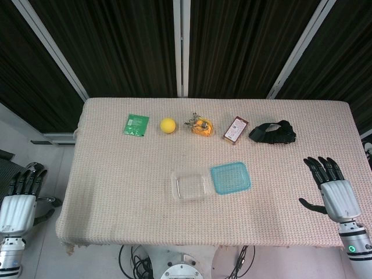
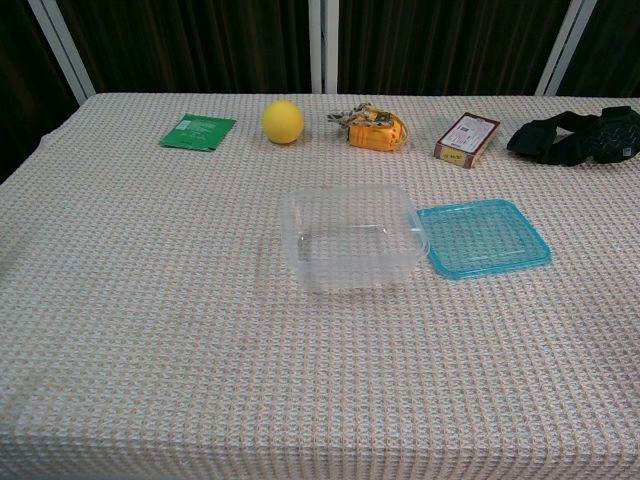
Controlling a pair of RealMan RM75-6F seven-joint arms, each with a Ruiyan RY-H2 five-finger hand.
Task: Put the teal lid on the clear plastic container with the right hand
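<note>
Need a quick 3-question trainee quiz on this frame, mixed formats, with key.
1. True or false: the teal lid already sits on the clear container.
2. Which thing lies at the far row's left end? A) yellow ball B) green packet C) black strap bundle
3. Fill in: the right hand holds ____.

Key:
1. False. The lid lies flat on the table, just right of the container.
2. B.
3. Nothing. Its fingers are spread, over the table near its right edge; the left hand is likewise empty on the other side.
</note>
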